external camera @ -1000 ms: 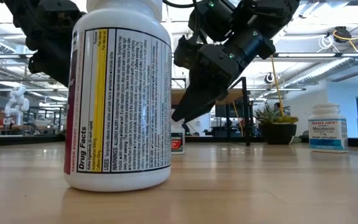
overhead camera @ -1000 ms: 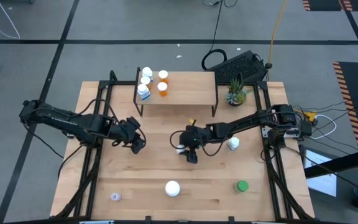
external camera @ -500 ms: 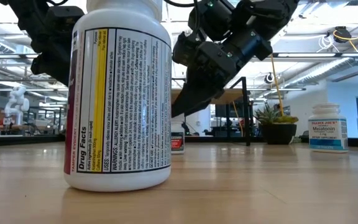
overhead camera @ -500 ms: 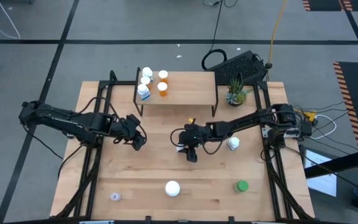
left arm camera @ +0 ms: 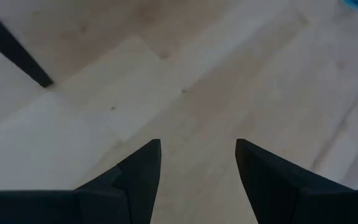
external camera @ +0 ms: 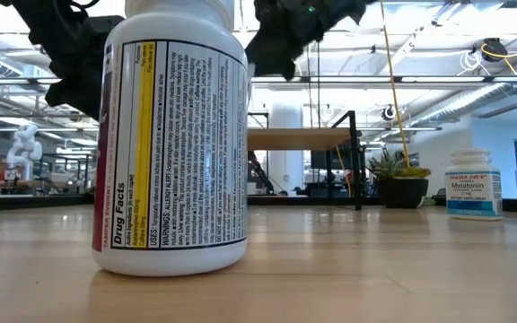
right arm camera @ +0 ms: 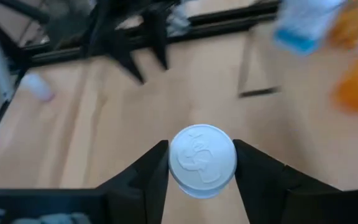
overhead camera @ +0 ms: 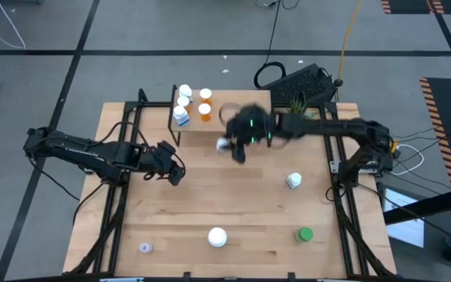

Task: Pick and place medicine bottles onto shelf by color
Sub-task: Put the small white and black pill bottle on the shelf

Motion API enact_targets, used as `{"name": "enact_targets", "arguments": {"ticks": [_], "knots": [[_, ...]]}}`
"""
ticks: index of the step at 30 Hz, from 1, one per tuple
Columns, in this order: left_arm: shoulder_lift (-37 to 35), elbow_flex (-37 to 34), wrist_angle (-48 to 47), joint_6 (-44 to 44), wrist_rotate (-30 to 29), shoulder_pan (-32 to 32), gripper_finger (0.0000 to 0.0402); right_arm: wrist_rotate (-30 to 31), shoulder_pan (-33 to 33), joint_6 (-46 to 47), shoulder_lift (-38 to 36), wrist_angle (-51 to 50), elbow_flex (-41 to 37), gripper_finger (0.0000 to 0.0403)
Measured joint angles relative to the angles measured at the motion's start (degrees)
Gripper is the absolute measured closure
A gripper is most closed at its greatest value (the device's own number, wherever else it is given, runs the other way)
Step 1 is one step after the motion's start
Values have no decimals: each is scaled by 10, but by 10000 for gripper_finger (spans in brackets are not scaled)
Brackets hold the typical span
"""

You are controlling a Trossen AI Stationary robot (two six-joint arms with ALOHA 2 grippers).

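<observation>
My right gripper is in the air just in front of the shelf, shut on a small white-capped bottle. The bottle also shows in the high view. On the shelf's left end stand white-capped bottles, two blue-white ones and three orange ones. My left gripper is open and empty over the table's left middle; its wrist view shows only bare wood between the fingers. My right gripper pinches the bottle between its two fingers, one on each side at the white cap. The cap's top faces the wrist camera, so the fingers run down along the bottle. The bottle is lifted clear of the table.
On the table stand a large white bottle, close before the low camera, a green-capped one, a pale purple one and a white labelled one. A potted plant stands right of the shelf.
My right gripper has gone up and toward the table's far edge, from the table's middle to just before the shelf. It carries the white-capped bottle, which has been lifted clear of the table.
</observation>
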Motion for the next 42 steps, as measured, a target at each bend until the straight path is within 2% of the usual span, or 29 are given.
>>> {"name": "enact_targets", "arguments": {"ticks": [3,6,10,12,17,23,32,36,42], "knots": [[0,0,1,-12,-16,0,192,-16,-57,-52,21,-67,85,250],[0,0,1,-17,-18,0,192,-16,-108,-104,56,-93,154,247],[0,0,1,-28,-18,0,192,-20,-164,-152,115,-114,211,248],[0,0,1,-34,-18,0,192,-44,-183,-165,144,-119,224,248],[0,0,1,-51,-17,0,192,-62,-213,-167,187,-107,236,246],[0,0,-2,-40,-18,2,192,-63,-225,-169,191,-97,236,246],[0,0,-4,-19,-22,45,192,-62,-228,-170,191,-92,235,243],[0,0,-4,1,-17,63,192,-61,-228,-162,190,-89,235,218],[0,0,-3,16,-7,74,192,-58,-228,-141,187,-81,234,148]]}}
